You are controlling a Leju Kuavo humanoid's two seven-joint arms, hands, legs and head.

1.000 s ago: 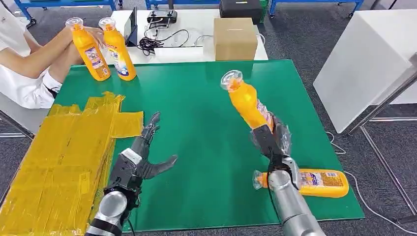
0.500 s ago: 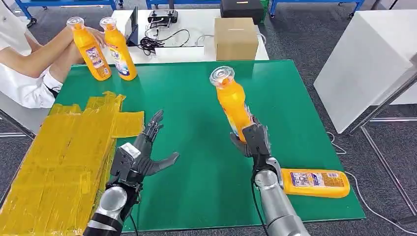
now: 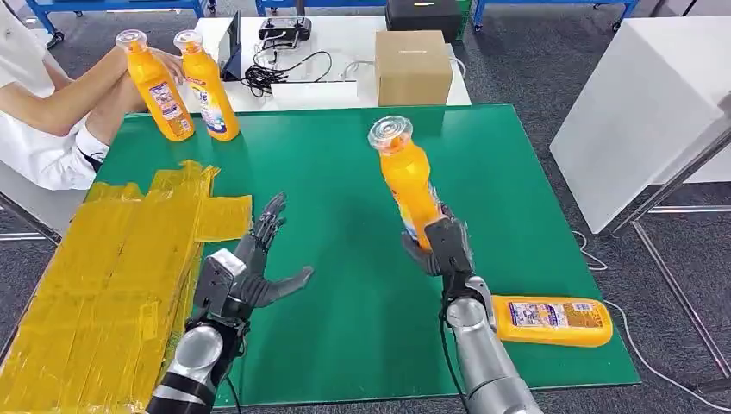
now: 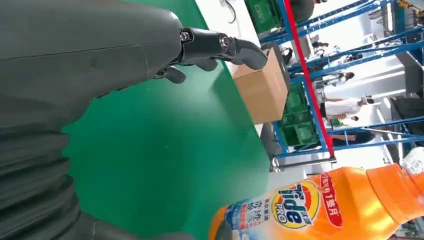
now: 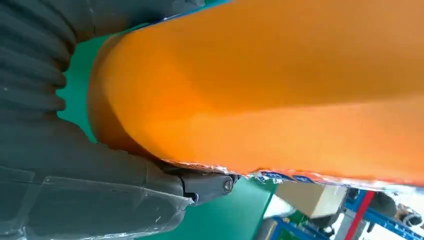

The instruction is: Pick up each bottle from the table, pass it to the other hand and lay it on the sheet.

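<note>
Bottle [image 3: 405, 185] moved sideways; right hand [image 3: 441, 247] grips base, seemingly upright.

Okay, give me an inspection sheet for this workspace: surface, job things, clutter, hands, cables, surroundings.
Surface: green table mat, flat.
Job's things: orange detergent bottle held near upright by the right hand; a second orange bottle lying near the mat's right front corner; two orange bottles upright at the far left corner, a person's hand on them; yellow sheet on the left, no bottle on it.
Clutter: nothing seen on the mat.
Hands: left hand spread, holding nothing; right hand gripping the bottle's base.
Cables: black cables on the white table behind.
Surroundings: cardboard box, white cabinet.
</note>
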